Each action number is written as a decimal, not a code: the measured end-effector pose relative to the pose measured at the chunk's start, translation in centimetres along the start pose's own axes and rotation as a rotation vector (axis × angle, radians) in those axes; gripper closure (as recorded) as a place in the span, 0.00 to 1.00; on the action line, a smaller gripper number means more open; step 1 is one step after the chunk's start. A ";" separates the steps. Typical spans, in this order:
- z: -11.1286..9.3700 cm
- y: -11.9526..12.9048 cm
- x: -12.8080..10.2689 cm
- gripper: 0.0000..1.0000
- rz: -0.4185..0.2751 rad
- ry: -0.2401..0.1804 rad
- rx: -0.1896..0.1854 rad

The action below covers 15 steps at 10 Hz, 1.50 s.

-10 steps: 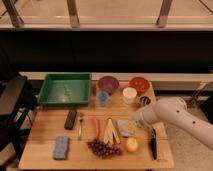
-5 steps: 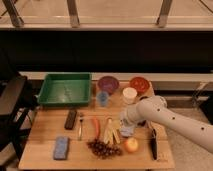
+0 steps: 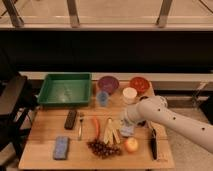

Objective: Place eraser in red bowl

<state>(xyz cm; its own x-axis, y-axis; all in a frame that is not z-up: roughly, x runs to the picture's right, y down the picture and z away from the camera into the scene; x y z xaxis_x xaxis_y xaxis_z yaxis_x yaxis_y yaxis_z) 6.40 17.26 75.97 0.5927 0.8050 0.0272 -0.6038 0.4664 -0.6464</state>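
Single arm over the wooden desk (image 3: 45,150). The small black, flat, oblong eraser (image 3: 70,119) lies untouched on the desk in front of the green plastic tray (image 3: 65,90), just beside a metal fork (image 3: 80,125). The white arm's gripper (image 3: 126,121) hangs over the middle of the desk, well apart from the eraser. Whether it is open or closed, or holding anything, cannot be told.

From the gripper, the eraser lies towards the tray side, beyond an orange carrot (image 3: 95,127) and the fork. Its long axis runs near edge to far edge, roughly parallel to the fork. The round, shallow red bowl (image 3: 139,83) stands at the far edge, behind the gripper.
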 end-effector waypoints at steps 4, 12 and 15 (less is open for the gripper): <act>0.8 2.3 -3.5 0.35 -0.081 -0.066 -0.026; 6.5 7.6 -10.6 0.35 -0.162 -0.232 -0.171; 8.2 9.9 -12.8 0.35 -0.194 -0.263 -0.204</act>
<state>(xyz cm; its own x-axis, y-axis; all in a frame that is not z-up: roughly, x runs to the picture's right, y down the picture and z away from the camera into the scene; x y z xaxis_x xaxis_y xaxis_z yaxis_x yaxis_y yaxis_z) -11.53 14.58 75.42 0.5123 0.7879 0.3417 -0.3594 0.5580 -0.7480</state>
